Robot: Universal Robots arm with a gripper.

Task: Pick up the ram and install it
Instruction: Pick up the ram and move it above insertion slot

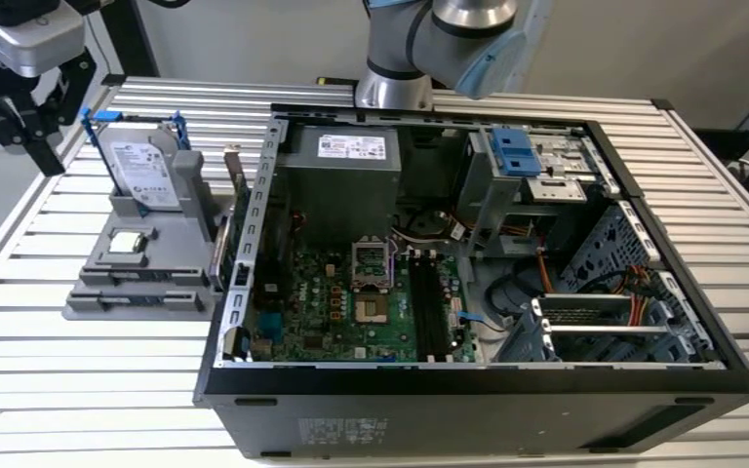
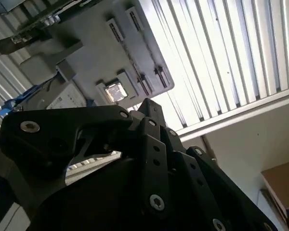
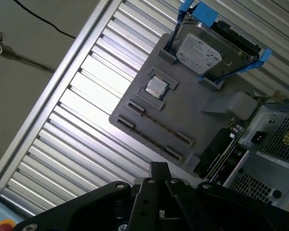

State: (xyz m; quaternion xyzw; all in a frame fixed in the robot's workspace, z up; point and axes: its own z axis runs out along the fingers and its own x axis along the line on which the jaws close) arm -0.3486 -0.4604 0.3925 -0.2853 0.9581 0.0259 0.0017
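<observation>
Fingers (image 3: pixel 155 169) pressed together w/ nothing between them. The gripper (image 3: pixel 159 166) hangs over the slatted table (image 1: pixel 89 370), above and off to one side of the grey parts holder (image 3: pixel 183 120), touching none of it. Nearest holder items in both wrist views: small square silver processor chip (image 3: pixel 155 87) in its recess, then two long slots, each holding a thin ram stick. Hard drive (image 3: pixel 202 50) w/ blue brackets leans upright at the holder's far end. The ram (image 3: pixel 216 154) stands on its long edge in the two long slots at the holder's near end, well apart from the gripper, not yet picked up. In the exterior view the holder sits on the view's left, the case lies on its side w/ the green motherboard (image 1: pixel 348 302) exposed, and dark memory slots (image 1: pixel 433 307) run beside the CPU socket. Arm base (image 1: pixel 394 88) stands behind the case.
</observation>
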